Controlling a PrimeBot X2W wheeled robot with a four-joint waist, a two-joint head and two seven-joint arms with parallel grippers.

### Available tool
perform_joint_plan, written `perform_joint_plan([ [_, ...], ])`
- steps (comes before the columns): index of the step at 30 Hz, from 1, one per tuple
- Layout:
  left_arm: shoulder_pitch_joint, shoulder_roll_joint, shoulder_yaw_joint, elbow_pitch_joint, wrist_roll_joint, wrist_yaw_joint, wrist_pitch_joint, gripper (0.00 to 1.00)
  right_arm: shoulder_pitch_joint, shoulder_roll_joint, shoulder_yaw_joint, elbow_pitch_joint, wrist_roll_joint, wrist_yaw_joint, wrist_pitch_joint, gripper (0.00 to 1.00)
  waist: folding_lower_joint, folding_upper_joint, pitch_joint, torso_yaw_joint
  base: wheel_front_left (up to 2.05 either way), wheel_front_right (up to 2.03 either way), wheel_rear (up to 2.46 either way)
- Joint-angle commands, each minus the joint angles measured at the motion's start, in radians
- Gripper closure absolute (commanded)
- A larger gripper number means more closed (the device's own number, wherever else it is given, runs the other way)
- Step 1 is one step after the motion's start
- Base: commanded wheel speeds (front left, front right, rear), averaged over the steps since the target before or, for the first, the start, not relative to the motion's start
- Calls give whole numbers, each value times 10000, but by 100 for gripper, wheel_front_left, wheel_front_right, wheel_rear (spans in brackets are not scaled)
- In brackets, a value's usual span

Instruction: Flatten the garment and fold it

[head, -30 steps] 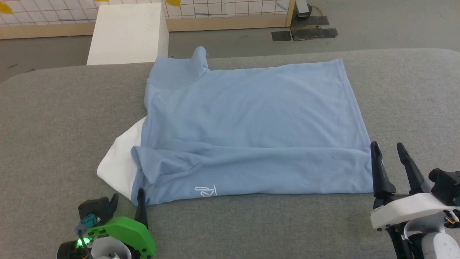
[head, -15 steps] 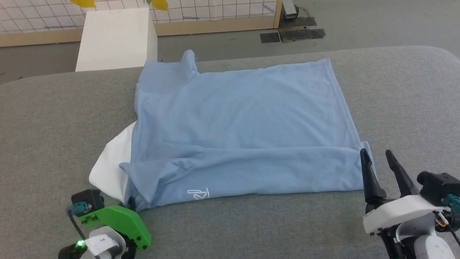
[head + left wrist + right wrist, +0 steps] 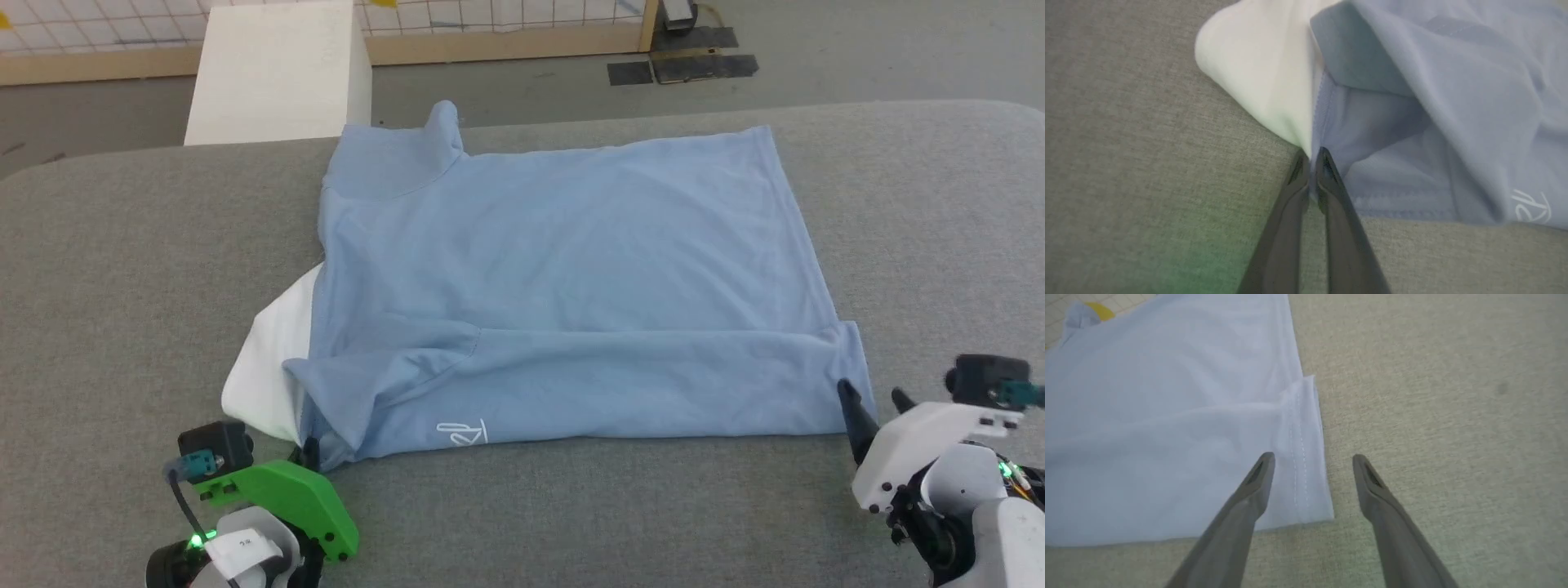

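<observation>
Lying spread across the grey table (image 3: 122, 269), the garment (image 3: 563, 269) looks largely flattened, and the strip carrying the logo (image 3: 464, 431) appears already turned over onto the body as a first fold; left of the logo things are less tidy, with a sleeve bunched and the white panel (image 3: 269, 367) poking out from under the blue; the left pincer (image 3: 1312, 157) is nipped narrow on the cloth at the corner left of the logo, right where white meets blue; the right pincer (image 3: 1313, 456) stands wide, well to the right of the logo, its fingers straddling the stitched hem corner without gripping it; judging by this, the remaining folds and the tidying of that left corner are not yet done
</observation>
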Motion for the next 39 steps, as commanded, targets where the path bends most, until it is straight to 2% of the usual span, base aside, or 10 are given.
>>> perform_joint_plan([
  [1, -122, -73, -67, 37, -10, -72, -17, 100, -208, 10, -86, 166, -128, -15, 608, 0, 0, 0, 75, 116, 0, 0, 0],
  [6, -191, -126, -121, 78, -16, -174, -179, 100, -465, 11, -276, 265, -661, -15, 3182, 0, 0, 0, 151, 242, 0, 0, 0],
  [7, -201, -122, -135, 86, -6, -192, -204, 100, -471, 11, -262, 194, -710, -15, 3535, 51, 0, 0, 161, 252, 0, 0, 0],
  [8, -212, -117, -137, 103, -4, -216, -249, 100, -463, 11, -236, 83, -744, -15, 3924, 71, 0, 0, 169, 260, 0, 0, 0],
  [9, -220, -113, -136, 125, -7, -236, -278, 100, -447, 11, -232, -26, -756, -15, 4171, 77, 0, 0, 172, 265, 0, 0, 0],
  [10, -240, -91, -136, 156, 12, -270, -347, 100, -417, 11, -233, -187, -754, -15, 4385, 100, 0, 0, 168, 270, 0, 0, 0],
  [18, 78, 148, -25, -178, 562, -123, -1591, 100, 437, 12, -521, -1966, -75, -15, 3486, 100, 0, 0, -340, 226, 0, 0, 0],
  [28, 2217, 739, -224, -2065, 654, 912, -280, 100, 2606, 12, -1090, -3908, 973, -15, 4190, 100, 0, 0, -536, 98, 0, 0, 0],
  [33, 3083, 830, -490, -2614, 482, 1346, 701, 100, 3230, 12, -1434, -3425, 1248, -15, 4047, 100, 0, 0, -431, 108, 0, 0, 0],
  [39, 3064, 713, -610, -2469, 352, 1357, 906, 95, 3140, 12, -1233, -1826, 1239, -15, 2989, 100, 0, 0, -326, 168, 0, 0, 0],
])
